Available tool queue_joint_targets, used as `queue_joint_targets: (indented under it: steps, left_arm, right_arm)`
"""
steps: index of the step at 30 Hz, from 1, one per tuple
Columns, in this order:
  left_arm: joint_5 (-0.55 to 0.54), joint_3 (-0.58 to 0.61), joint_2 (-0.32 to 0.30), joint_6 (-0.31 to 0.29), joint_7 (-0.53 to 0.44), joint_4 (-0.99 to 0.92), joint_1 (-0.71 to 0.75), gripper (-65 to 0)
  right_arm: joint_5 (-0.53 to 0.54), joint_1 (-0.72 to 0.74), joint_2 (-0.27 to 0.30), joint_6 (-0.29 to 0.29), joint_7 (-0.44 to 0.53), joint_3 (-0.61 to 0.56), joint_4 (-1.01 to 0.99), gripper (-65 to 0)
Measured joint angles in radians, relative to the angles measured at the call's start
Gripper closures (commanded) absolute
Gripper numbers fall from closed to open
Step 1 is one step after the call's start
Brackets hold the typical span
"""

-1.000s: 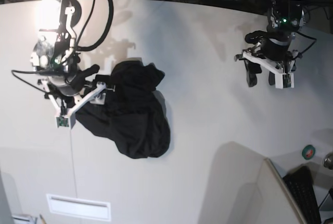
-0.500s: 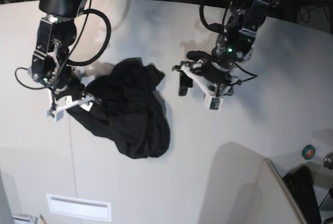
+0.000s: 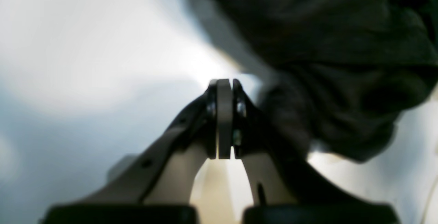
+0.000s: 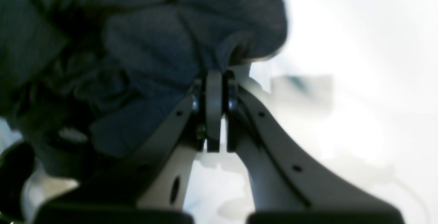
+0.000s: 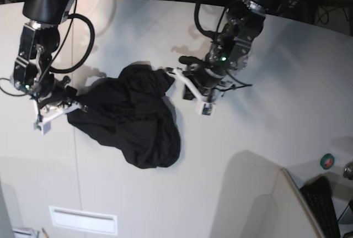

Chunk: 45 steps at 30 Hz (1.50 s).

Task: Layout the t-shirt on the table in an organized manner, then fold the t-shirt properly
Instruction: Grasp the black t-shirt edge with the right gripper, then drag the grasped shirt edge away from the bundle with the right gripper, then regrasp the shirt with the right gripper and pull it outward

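A soft, limp black t-shirt [image 5: 135,119] lies crumpled mid-table [image 5: 265,138]. Both grippers, left [image 5: 177,78] and right [image 5: 74,104], are closed at its opposite edges; whether they pinch cloth is unclear. Hems or shoulders look best to hold.

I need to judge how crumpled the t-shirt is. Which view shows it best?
The base view: the whole t-shirt lies bunched on the table. The left wrist view and the right wrist view show only blurred close-up folds.
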Motion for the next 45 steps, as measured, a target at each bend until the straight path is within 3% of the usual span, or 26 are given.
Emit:
queue_joint_targets:
  steps: [3, 9, 17, 23, 24, 25, 27, 28, 29, 31, 35, 37, 41, 45]
  left_arm:
    - [0.006, -0.103, -0.051, 0.024, 0.002, 0.137, 0.115, 0.0]
    - [-0.005, -0.192, -0.098, -0.005, 0.001, 0.328, 0.282, 0.0]
    - [0.000, -0.480, -0.096, 0.003, 0.003, 0.351, 0.424, 0.0]
    - [0.000, -0.598, -0.104, 0.000, 0.002, 0.352, 0.462, 0.0]
    - [0.000, -0.615, -0.100, -0.001, 0.001, 0.352, 0.463, 0.0]
    - [0.000, -0.631, -0.098, -0.001, 0.001, 0.352, 0.462, -4.3]
    - [-0.001, -0.644, -0.098, 0.000, -0.001, 0.354, 0.463, -20.2]
    - [0.002, -0.645, -0.097, 0.000, 0.000, 0.354, 0.465, -27.5]
    - [0.000, -0.645, -0.094, 0.000, 0.000, 0.354, 0.468, -33.6]
    - [-0.003, -0.644, -0.094, -0.001, 0.001, 0.354, 0.473, -39.2]
    - [-0.001, -0.639, -0.092, -0.006, 0.000, 0.354, 0.462, -38.8]
    - [0.000, -0.653, -0.072, -0.051, 0.000, 0.354, 0.450, -38.8]
    - [-0.005, -0.648, -0.047, -0.111, -0.001, 0.352, 0.451, -38.8]
    - [0.001, -0.651, -0.055, -0.101, 0.000, 0.350, 0.458, -38.8]
  right_arm:
    - [0.007, 0.032, 0.042, 0.000, 0.005, -0.001, 0.001, 0.0]
    - [0.004, 0.086, 0.087, 0.002, 0.000, 0.000, -0.005, 0.0]
    - [0.004, 0.108, 0.179, 0.003, 0.037, 0.003, -0.013, 0.0]
    - [0.003, 0.173, 0.244, 0.003, 0.089, 0.003, -0.170, 0.0]
    - [0.003, 0.174, 0.252, 0.004, 0.087, 0.002, -0.187, -8.3]
    - [0.008, 0.172, 0.257, 0.003, 0.083, 0.002, -0.192, -20.3]
    - [-0.002, 0.148, 0.266, 0.004, 0.044, 0.002, -0.159, -38.0]
    - [-0.004, 0.111, 0.264, -0.001, 0.039, -0.002, -0.095, -42.3]
    - [-0.011, 0.058, 0.258, -0.005, 0.042, -0.012, 0.001, -42.5]
    - [-0.029, -0.058, 0.222, -0.015, 0.092, -0.078, 0.194, -41.3]
    - [0.024, -0.204, 0.167, 0.022, 0.139, -0.351, 0.419, -41.1]
    - [0.018, -0.198, 0.161, 0.013, 0.148, -0.446, 0.439, -41.1]
    - [-0.124, -0.159, 0.173, -0.149, 0.148, -0.667, 0.401, -41.1]
    - [-0.363, -0.110, 0.148, -0.224, 0.156, -0.943, 0.355, -41.1]
